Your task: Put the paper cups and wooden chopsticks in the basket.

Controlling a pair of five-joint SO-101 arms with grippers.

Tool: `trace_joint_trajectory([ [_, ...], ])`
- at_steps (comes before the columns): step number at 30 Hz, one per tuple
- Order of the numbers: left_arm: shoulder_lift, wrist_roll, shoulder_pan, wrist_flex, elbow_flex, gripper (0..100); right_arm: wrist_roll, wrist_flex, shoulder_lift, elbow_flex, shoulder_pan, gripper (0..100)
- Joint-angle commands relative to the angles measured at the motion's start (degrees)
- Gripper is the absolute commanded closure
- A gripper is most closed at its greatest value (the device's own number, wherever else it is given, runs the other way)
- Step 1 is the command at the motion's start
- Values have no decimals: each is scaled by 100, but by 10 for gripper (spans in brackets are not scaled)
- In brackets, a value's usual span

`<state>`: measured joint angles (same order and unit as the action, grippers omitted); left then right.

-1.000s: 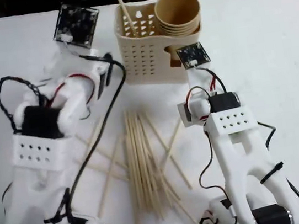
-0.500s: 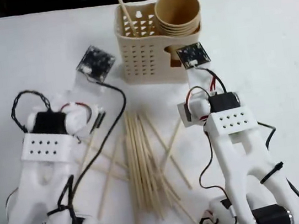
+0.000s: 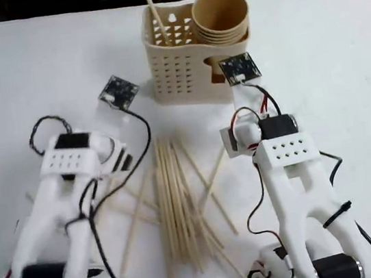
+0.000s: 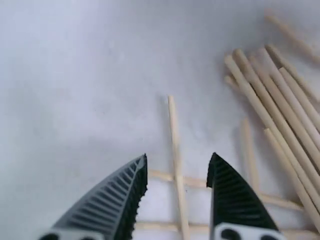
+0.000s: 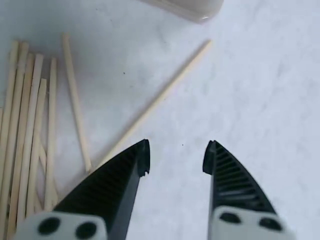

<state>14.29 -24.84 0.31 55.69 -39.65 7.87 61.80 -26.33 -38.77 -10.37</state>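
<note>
The cream basket (image 3: 179,67) stands at the table's far middle, holding a stack of paper cups (image 3: 221,13) and one upright chopstick (image 3: 154,15). A pile of wooden chopsticks (image 3: 175,196) lies on the table between the two arms. My left gripper (image 4: 178,159) is open, low over the pile's left fringe, with a single chopstick (image 4: 175,150) lying between its fingers. In the high view that left gripper (image 3: 124,163) sits just left of the pile. My right gripper (image 5: 177,146) is open and holds nothing, hovering near a slanting loose chopstick (image 5: 160,97) in front of the basket.
Loose chopsticks (image 3: 130,209) fan out to the left of the pile and others (image 3: 211,177) to its right. The basket's corner (image 5: 192,7) lies just beyond the right gripper. White table (image 3: 328,70) is bare to the right of the basket.
My left arm has drawn back from beside the basket toward the near side and lowered to the chopsticks at the pile's left. The right arm has not moved.
</note>
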Motion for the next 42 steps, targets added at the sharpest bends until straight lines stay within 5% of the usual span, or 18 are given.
trace_joint_trajectory([
  [1,-813,-44,-66,-97,642,804,9,-84,-110,35,22,812],
  [14,-2009,-18,-110,211,1222,811,-563,-75,-110,62,13,808],
  [23,-2009,-18,-110,158,1099,956,-765,-84,40,105,-347,807],
  [32,-2009,0,-119,158,1099,967,-1978,-127,2193,1345,-602,807],
  [42,-2009,0,-119,158,1090,976,-2154,-127,3741,2374,-453,811],
])
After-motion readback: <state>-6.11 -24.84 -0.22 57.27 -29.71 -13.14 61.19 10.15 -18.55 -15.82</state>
